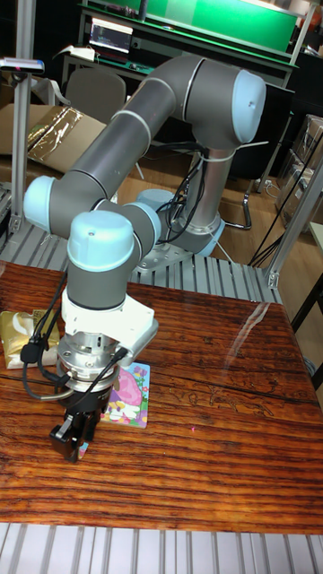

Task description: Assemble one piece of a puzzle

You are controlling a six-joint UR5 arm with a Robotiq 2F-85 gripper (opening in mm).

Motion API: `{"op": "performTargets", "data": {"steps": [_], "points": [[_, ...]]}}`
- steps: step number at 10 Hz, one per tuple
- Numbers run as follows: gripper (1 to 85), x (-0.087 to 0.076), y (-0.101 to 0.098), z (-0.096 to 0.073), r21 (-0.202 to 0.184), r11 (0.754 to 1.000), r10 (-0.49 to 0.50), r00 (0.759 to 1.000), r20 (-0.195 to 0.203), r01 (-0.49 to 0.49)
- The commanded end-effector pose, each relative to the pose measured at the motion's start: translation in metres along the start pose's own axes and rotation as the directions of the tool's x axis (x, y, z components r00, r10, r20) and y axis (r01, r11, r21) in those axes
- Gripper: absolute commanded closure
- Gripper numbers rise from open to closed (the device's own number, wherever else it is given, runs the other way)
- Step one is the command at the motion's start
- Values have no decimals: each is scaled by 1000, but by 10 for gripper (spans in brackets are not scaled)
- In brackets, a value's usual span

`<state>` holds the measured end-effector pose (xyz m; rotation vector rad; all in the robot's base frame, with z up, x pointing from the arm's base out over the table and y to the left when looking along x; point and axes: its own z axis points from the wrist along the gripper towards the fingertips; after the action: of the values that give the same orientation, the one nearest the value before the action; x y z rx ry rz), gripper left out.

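A colourful puzzle board with pink and blue pictures lies flat on the wooden table, partly hidden by my arm. My gripper hangs just left of the board's near corner, close to the tabletop. Its black fingers stand close together, and something small and reddish shows between them. Whether that is a puzzle piece, I cannot tell.
A yellowish packet lies at the table's left edge, just behind my wrist. The arm's base is bolted to the metal frame behind the table. Chairs, boxes and a green bench stand further back.
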<state>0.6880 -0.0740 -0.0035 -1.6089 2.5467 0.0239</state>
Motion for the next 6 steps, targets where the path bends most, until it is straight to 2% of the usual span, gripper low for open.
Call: {"op": "performTargets", "data": {"steps": [1, 3, 6], "points": [[397, -1, 0, -3, -35, 999, 6, 999, 46, -4], [407, -4, 0, -2, -46, 999, 11, 998, 65, -8], [460, -7, 0, -3, -52, 998, 26, 997, 70, -22]]}}
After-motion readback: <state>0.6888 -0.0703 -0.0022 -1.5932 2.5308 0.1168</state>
